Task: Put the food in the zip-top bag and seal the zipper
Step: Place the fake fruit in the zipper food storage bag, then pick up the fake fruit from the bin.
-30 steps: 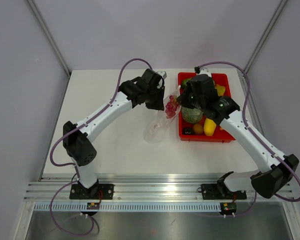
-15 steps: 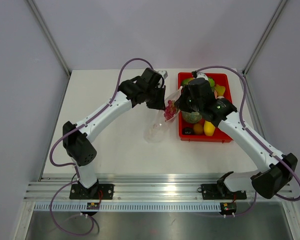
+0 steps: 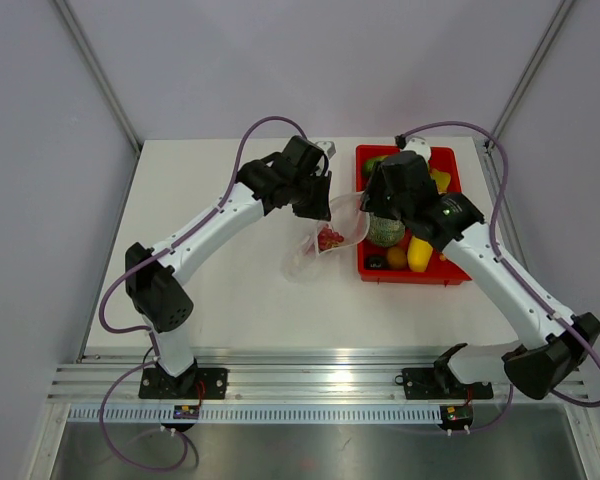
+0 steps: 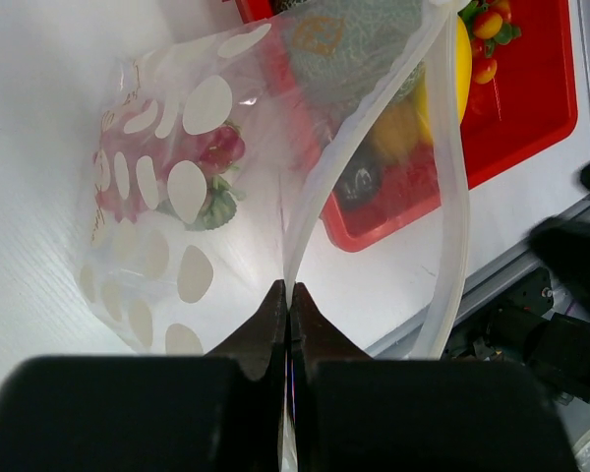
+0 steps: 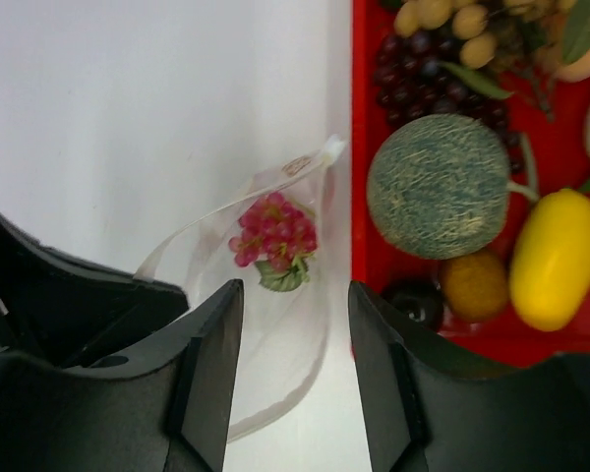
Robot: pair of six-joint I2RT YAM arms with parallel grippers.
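Zip-top bag [image 5: 275,344]: on white table [image 5: 128,98], just beside red tray [image 5: 366,251], mouth gaping.
Left gripper [image 4: 288,287]: pinched tight on the bag's mouth edge.
Right gripper [image 5: 295,290]: jaws partly apart, empty, above the bag.
Red grape bunch [image 5: 273,231]: inside the bag.
Melon [image 5: 439,187], yellow lemon-like piece [image 5: 556,258], dark grapes [image 5: 413,69]: in the tray.

White tabletop [image 3: 230,300] at centre, matte, evenly lit, with soft shadows. Pale lilac-grey walls [image 3: 320,60] close it in from 9 through 3 o'clock. Aluminium posts slant at 11 o'clock [image 3: 95,70] and 1 o'clock [image 3: 528,75]. Slotted aluminium rail [image 3: 310,385] at 6 o'clock, brushed metal sheet [image 3: 310,450] beneath it.
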